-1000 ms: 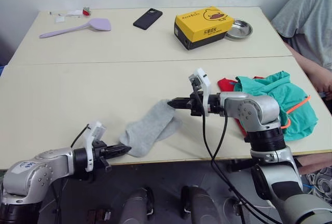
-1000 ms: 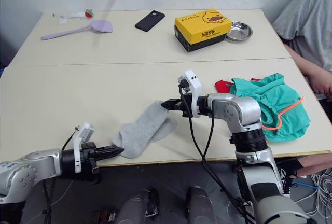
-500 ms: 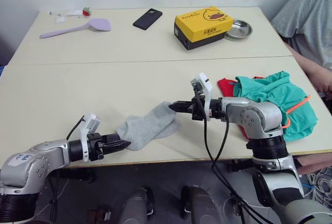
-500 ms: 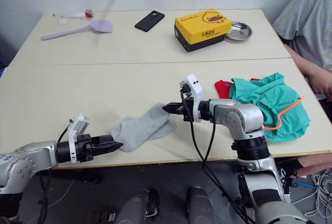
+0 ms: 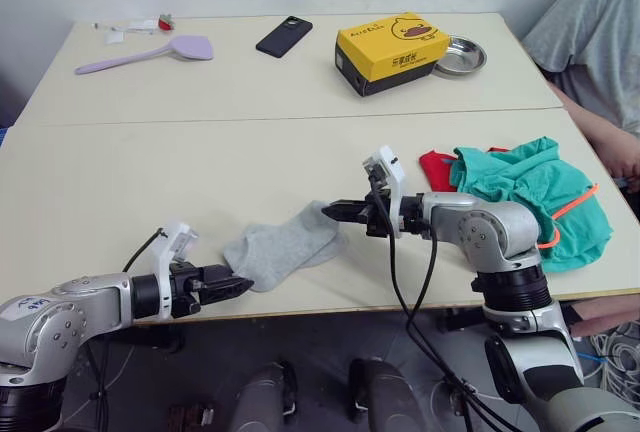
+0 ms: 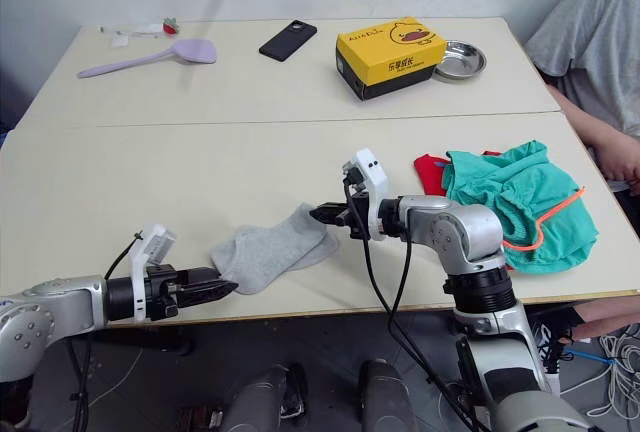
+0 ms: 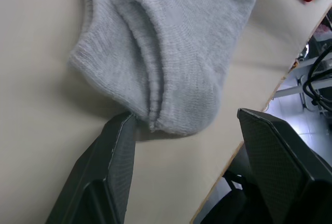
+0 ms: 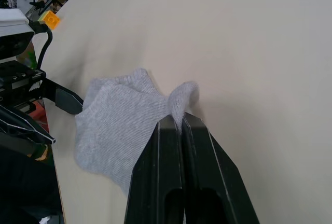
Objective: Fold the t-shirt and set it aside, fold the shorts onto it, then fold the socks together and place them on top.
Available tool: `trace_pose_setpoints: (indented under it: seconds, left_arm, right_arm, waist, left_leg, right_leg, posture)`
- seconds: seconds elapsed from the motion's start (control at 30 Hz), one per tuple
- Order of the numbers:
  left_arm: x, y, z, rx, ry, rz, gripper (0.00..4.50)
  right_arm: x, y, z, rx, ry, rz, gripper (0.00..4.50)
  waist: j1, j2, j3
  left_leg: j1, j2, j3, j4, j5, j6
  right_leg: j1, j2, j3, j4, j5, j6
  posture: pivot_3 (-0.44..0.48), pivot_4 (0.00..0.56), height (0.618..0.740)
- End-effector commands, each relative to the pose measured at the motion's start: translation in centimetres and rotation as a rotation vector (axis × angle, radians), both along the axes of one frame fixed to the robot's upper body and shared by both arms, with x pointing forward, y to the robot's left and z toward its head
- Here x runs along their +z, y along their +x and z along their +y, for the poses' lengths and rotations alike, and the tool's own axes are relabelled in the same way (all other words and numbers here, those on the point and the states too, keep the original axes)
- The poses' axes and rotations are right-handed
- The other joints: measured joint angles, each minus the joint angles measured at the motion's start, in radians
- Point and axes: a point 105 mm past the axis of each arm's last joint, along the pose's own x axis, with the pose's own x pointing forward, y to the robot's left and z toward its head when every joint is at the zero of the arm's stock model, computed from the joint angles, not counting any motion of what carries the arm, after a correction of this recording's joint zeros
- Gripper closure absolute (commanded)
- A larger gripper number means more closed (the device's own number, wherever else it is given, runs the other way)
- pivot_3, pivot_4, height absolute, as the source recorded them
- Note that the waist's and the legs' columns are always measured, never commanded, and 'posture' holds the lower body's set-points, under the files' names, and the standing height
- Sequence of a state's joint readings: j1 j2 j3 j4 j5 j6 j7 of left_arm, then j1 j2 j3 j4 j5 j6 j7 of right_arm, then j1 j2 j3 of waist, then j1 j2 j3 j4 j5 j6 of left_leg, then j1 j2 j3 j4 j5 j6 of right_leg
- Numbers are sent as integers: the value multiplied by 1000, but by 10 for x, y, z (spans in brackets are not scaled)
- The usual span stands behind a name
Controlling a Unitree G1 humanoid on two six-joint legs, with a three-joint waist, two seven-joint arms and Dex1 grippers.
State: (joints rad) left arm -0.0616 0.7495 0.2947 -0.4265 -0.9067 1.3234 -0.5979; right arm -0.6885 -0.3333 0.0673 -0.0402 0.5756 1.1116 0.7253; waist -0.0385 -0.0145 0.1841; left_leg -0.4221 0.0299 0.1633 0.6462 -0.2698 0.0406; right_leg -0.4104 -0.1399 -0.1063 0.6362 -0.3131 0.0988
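Note:
The light grey socks (image 5: 285,247) lie one on the other near the table's front edge. My right gripper (image 5: 330,210) is shut on their far right corner, and the cloth is pinched between its fingers (image 8: 171,146). My left gripper (image 5: 240,285) stands open at the front edge. The socks' near end (image 7: 171,42) lies just ahead of its spread fingers (image 7: 111,172), loose between them. The teal-green shorts (image 5: 530,197) with an orange drawstring lie in a heap at the right. They rest on the red t-shirt (image 5: 437,167), of which a small part shows.
On the far table are a yellow box (image 5: 392,52), a black phone (image 5: 284,36), a metal bowl (image 5: 461,55) and a purple spoon (image 5: 150,54). A person in a grey shirt (image 5: 600,42) sits at the right edge. The table's front edge (image 5: 320,302) runs just below the socks.
My left gripper has opened and let go of the socks' near end. My right gripper, still shut on the other end, has shifted slightly left, so the socks lie more bunched.

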Motion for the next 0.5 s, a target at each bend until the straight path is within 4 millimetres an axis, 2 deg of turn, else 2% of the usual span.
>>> trace_pose_setpoints:
  seconds: [0.03,0.3,0.4,0.5]
  left_arm:
    - [-13,-19,-11,-58,-1,136,1287]
    - [-14,-13,-15,-30,-19,150,1287]
    - [-13,-14,-15,-36,-18,158,1894]
    - [-11,-12,-13,-20,-19,162,2756]
  right_arm:
    - [12,-5,7,31,30,-53,4500]
    - [12,-5,10,36,36,-55,4500]
    - [12,-5,10,33,38,-58,4500]
    - [12,-5,10,32,38,-59,4500]
  waist:
    - [2,0,0]
    - [8,0,0]
    - [9,0,0]
    - [9,0,0]
  left_leg:
    - [0,0,0,0,0,0]
    - [0,0,0,0,0,0]
    - [0,0,0,1,-1,-1]
    - [0,0,0,0,-1,-1]
  right_leg:
    - [0,0,0,0,0,0]
    - [0,0,0,0,0,0]
    - [1,0,0,0,0,0]
    - [0,0,0,0,0,0]
  posture:
    - [0,150,740]
    - [0,150,740]
    - [0,150,740]
    - [0,150,740]
